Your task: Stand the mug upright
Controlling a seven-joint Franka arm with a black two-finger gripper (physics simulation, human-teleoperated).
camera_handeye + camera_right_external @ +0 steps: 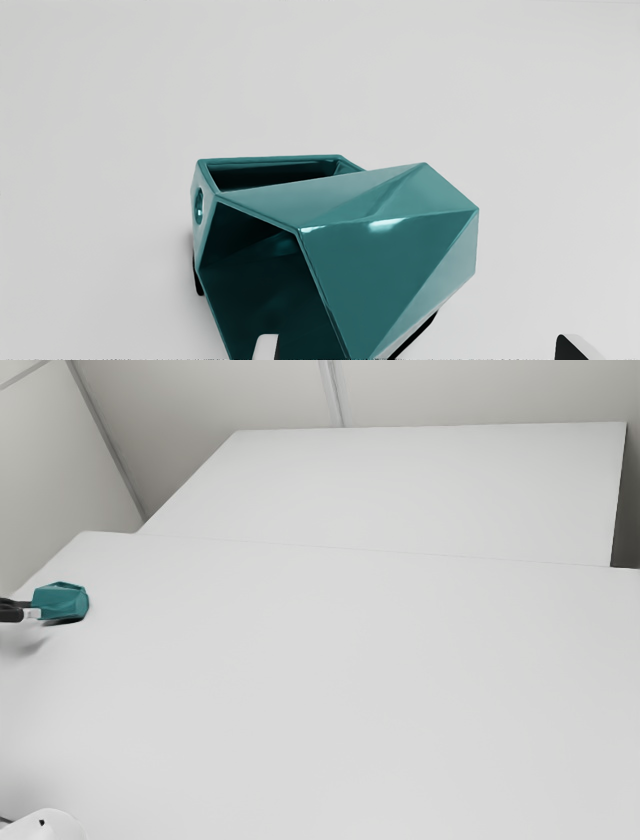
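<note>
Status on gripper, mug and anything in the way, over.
Gripper open, fingertips wide apart. Teal faceted mug tipped over, not upright. Possible snag: one fingertip overlaps its mouth in the wrist view; contact unclear.

Mug (380, 260): partly cut off by the wrist view's edge; underside hidden.
Gripper (28, 609): cut off at the exterior view's left.
Rounded white object (60, 830): cut off, exterior view's near left; identity unclear.
Table (350, 690): near side cut off.

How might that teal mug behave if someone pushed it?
The mug, lying on its side, would probably rock or slide rather than roll freely, given its flat, angular faces. Its crisp edges suggest it's stiff, and its glossy surface may be slippery.
</note>
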